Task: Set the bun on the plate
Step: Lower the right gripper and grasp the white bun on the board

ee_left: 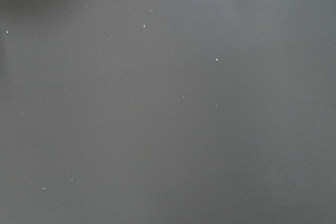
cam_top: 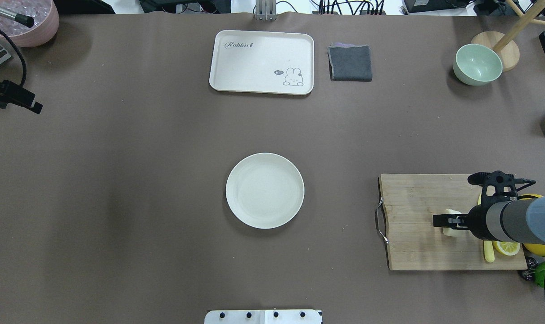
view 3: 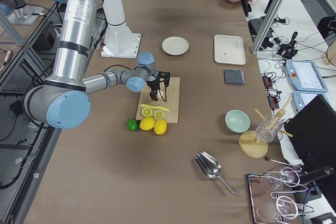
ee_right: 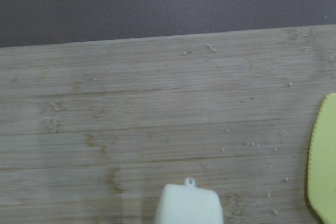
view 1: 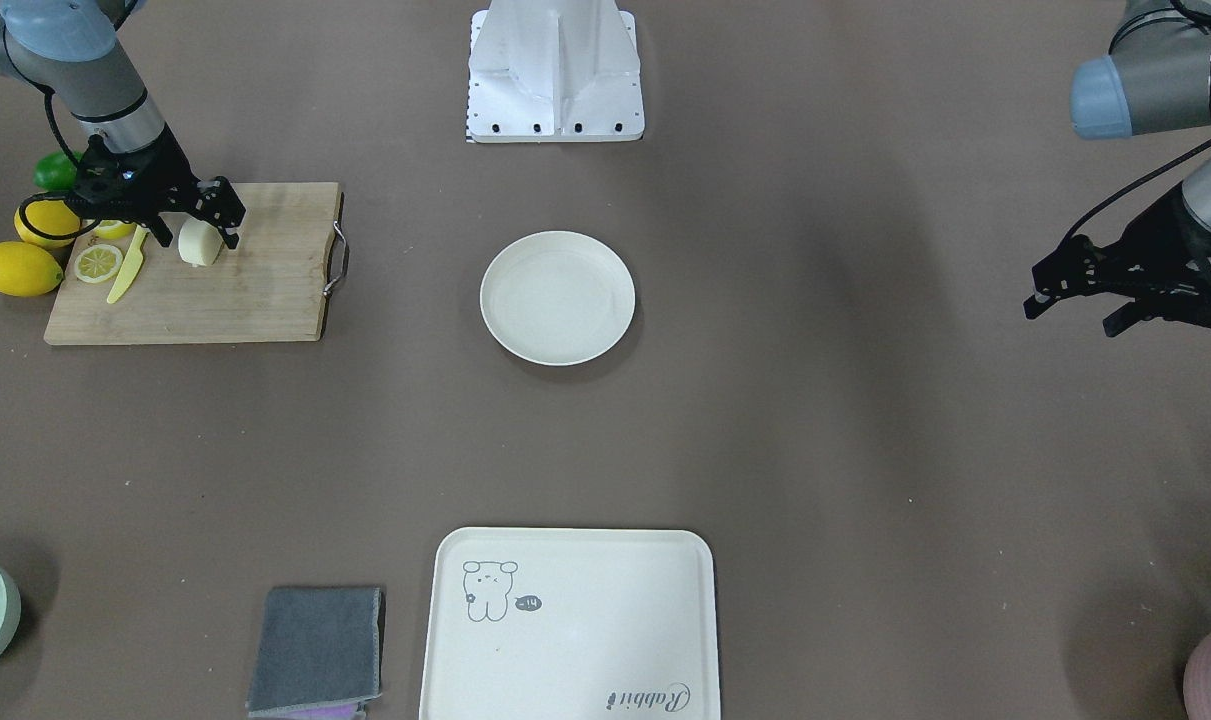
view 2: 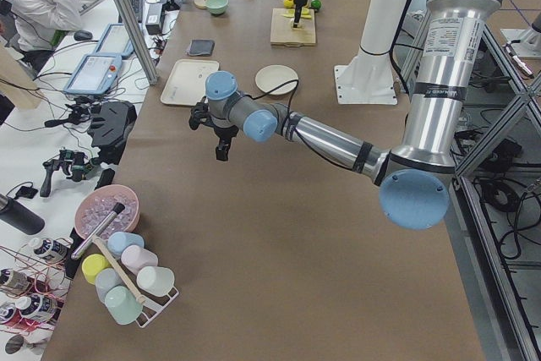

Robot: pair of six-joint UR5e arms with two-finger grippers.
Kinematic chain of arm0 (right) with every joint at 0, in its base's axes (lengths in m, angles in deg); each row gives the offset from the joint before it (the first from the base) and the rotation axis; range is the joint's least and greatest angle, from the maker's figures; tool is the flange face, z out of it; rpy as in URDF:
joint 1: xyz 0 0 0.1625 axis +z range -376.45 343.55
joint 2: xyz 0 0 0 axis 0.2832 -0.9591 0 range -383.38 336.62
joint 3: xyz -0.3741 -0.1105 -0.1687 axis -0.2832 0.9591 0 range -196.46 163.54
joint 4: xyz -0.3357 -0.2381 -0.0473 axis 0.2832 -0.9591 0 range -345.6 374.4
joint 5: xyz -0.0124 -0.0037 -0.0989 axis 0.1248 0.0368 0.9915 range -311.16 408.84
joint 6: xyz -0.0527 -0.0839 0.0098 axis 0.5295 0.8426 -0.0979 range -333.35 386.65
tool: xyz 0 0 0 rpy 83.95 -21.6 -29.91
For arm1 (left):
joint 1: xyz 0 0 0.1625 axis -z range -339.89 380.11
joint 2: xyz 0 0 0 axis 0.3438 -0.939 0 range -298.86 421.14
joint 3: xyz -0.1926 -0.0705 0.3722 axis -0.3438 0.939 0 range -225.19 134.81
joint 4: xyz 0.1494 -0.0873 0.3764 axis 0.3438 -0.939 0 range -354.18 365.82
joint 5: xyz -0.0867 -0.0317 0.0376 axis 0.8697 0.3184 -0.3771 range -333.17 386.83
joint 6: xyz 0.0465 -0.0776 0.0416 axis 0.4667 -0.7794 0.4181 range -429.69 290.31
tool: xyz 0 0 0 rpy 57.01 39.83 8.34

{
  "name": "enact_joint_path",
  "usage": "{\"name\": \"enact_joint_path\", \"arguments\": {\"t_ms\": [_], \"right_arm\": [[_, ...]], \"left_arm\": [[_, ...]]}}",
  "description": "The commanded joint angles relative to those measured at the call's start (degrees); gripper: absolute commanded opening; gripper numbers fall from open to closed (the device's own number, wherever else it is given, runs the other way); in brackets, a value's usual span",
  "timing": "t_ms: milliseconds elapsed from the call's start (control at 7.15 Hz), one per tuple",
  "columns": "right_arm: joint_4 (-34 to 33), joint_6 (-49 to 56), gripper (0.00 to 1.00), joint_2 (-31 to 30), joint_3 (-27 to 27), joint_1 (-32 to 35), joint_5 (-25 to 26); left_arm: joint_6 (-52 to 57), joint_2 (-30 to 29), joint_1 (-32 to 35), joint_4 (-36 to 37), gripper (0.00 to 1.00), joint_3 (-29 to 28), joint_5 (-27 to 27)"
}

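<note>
The bun, a small pale rounded lump, is on the wooden cutting board at the table's right end. My right gripper reaches down over it, with black fingers on either side, still wide open but starting to close. The bun rests on the board. In the right wrist view the bun's top shows at the bottom edge. The round off-white plate sits bare at the table's middle, far from the bun. My left gripper hovers open over bare table at the other end.
On the board beside the bun lie a lemon slice and a yellow knife. Whole lemons and a lime sit just off it. A cream tray, grey cloth and green bowl line the far side.
</note>
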Motion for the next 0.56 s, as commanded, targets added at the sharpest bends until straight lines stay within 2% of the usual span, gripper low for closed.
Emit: {"name": "enact_joint_path", "arguments": {"t_ms": [0, 280, 420], "right_arm": [[-0.18, -0.58, 0.29, 0.18, 0.11, -0.99, 0.68], [-0.18, -0.58, 0.23, 0.45, -0.68, -1.17, 0.33], [-0.35, -0.58, 0.19, 0.62, -2.86, -0.83, -0.29]], "left_arm": [[0.0, 0.11, 0.0, -0.07, 0.97, 0.04, 0.0], [0.09, 0.11, 0.0, -0.07, 0.97, -0.05, 0.0], [0.09, 0.2, 0.0, -0.07, 0.97, -0.14, 0.0]]}}
